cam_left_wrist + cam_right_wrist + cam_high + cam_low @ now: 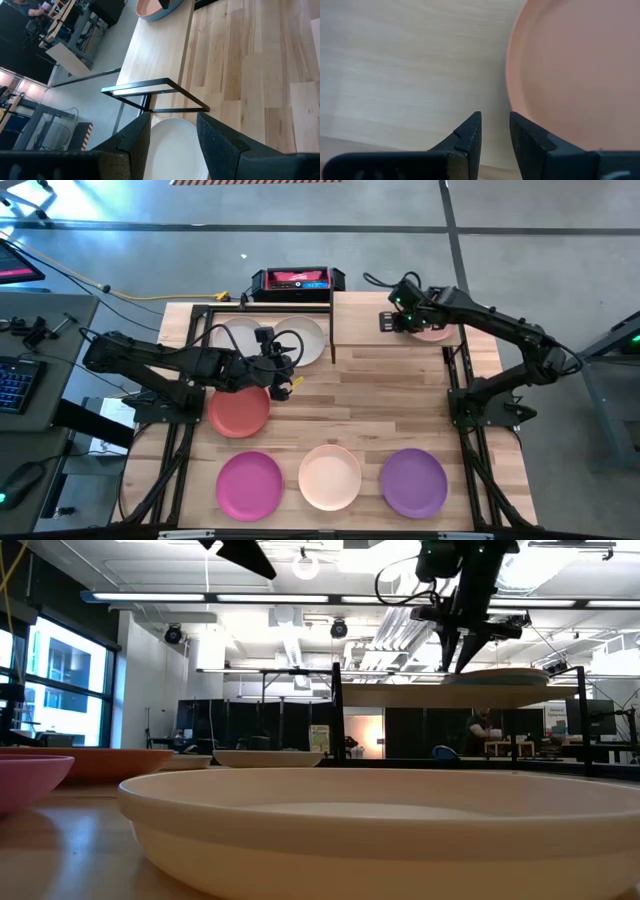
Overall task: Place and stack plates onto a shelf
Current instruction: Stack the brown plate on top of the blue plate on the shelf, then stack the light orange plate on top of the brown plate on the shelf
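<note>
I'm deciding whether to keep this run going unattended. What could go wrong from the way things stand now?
1. The right gripper sits beside the pink plate on the shelf, near the rim; a sideways move might push it toward the shelf's edge.
2. The left gripper hangs over the white plate close to the black frame; descending or lifting, it might strike a bar.

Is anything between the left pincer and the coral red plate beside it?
Nothing visible. In the high view, the left pincer hangs over the near edge of the white plates, and the coral red plate lies uncovered on the table just nearer the camera side.
</note>
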